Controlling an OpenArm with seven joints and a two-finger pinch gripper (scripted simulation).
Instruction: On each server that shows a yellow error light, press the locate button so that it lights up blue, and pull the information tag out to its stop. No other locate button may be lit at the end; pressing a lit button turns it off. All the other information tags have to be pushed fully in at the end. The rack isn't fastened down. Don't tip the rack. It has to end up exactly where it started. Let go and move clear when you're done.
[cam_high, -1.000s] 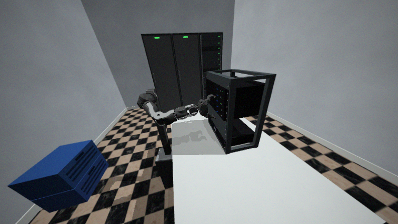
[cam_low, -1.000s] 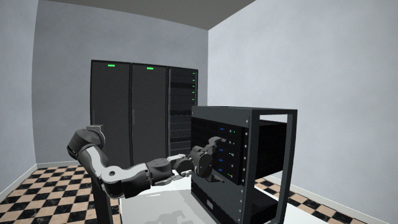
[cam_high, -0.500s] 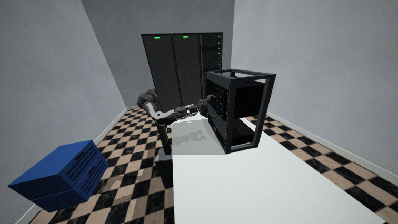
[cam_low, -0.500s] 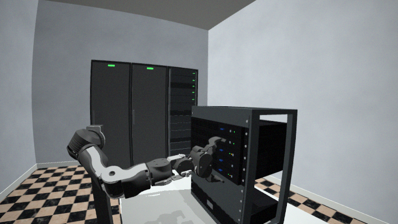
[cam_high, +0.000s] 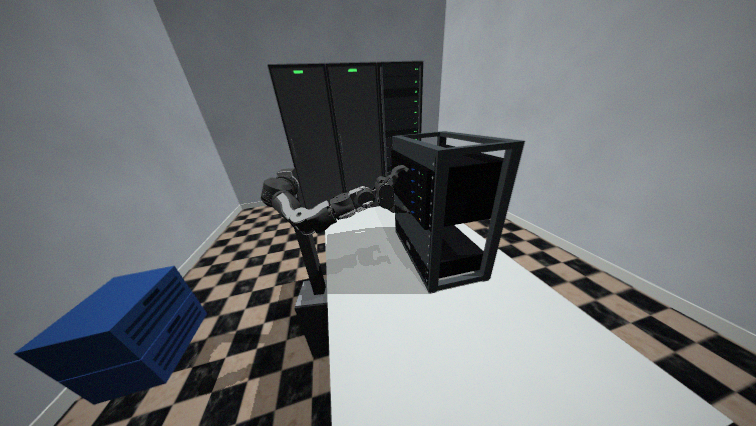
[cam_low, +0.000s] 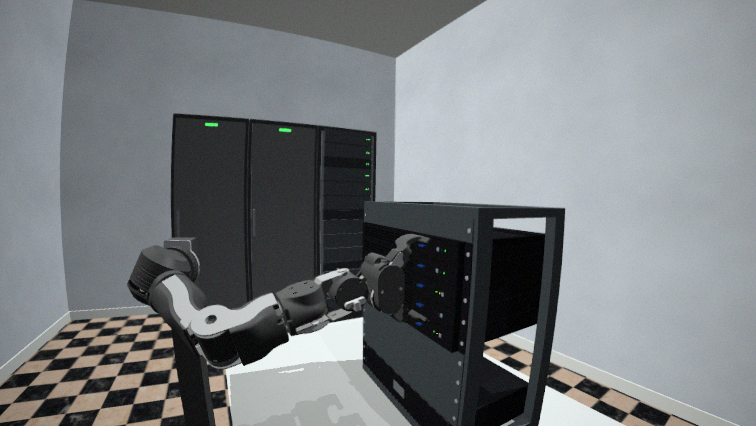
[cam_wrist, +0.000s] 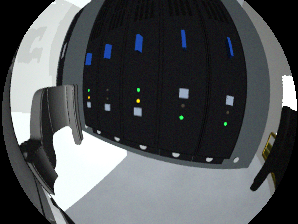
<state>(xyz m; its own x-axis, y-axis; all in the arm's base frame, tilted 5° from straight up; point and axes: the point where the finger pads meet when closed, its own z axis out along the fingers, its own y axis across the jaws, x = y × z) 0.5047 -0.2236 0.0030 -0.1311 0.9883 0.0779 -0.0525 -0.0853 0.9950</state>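
The gripper (cam_low: 411, 277), fingers spread wide and holding nothing, faces the rack (cam_low: 478, 296) just right of center in the exterior view. The servers (cam_low: 431, 285) lie straight ahead of it, stacked vertically; in the wrist view yellow lights (cam_wrist: 137, 102) sit left of center.

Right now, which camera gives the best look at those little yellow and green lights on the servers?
The wrist view: it faces the server fronts, showing yellow lights and green lights clearly. The exterior view shows them as tiny dots beside the open tool. The top view barely resolves them.
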